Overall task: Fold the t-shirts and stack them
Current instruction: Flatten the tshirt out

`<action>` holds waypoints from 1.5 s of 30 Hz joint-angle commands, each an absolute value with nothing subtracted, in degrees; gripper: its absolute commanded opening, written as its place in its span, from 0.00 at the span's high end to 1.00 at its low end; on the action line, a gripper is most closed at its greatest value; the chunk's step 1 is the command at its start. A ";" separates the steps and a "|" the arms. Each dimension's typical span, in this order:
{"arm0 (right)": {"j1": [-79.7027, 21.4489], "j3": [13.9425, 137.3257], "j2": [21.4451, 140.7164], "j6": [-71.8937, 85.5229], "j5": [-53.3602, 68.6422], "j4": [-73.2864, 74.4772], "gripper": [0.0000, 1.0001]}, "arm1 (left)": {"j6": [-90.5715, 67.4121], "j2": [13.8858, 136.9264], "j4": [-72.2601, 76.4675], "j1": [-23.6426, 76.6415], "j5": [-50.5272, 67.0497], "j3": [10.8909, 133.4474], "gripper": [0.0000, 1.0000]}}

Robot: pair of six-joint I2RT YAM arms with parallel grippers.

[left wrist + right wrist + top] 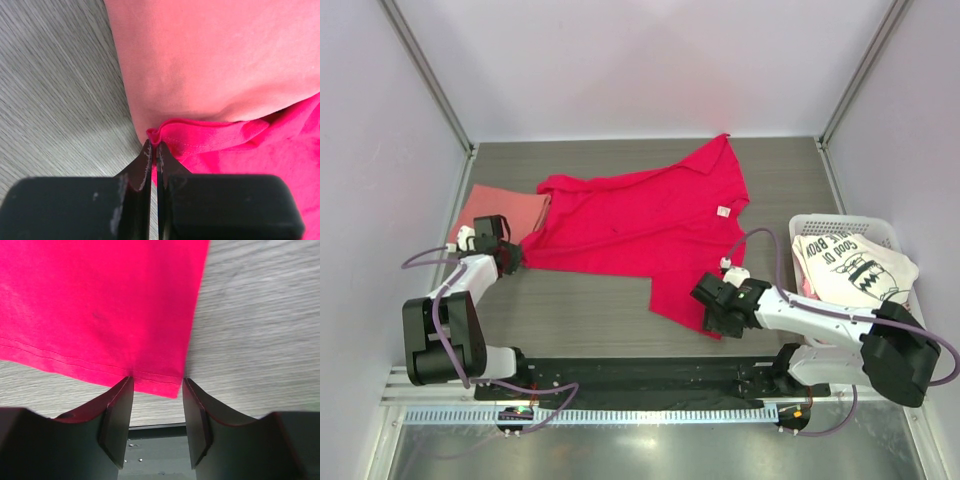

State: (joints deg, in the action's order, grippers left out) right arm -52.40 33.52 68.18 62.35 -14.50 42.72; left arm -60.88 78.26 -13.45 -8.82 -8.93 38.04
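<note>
Straddling the crimson t-shirt (640, 222) at its 5 o'clock hem corner, right gripper (157, 383) sat parted, unpinched; left gripper (154, 145) was clenched on its 9 o'clock edge.

The crimson t-shirt (640, 225) is soft matt cloth; the table (590, 312) matt wood-grain.

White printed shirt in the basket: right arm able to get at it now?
Probably yes. The white printed shirt lies uncovered in the basket, right beside the right arm. The right gripper has its jaws open around the crimson shirt hem, not clamped, so it looks free to swing over.
</note>
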 commanded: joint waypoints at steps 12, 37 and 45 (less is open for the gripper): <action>-52.73 30.77 65.21 63.63 -16.62 42.91 0.50 | -60.47 76.29 -11.34 -7.65 -10.55 37.97 1.00; -31.57 36.03 55.47 55.38 -22.50 42.27 0.99 | -59.94 72.42 -20.88 -1.06 -14.58 41.47 1.00; -22.94 45.95 45.81 50.37 -29.79 51.49 0.99 | -59.06 65.40 -35.85 2.11 -18.72 42.90 1.00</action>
State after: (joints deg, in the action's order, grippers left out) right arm -23.59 41.65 49.04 53.28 -24.16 46.57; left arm -60.10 70.26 -28.27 1.91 -15.66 42.57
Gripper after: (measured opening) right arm 0.033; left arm 0.009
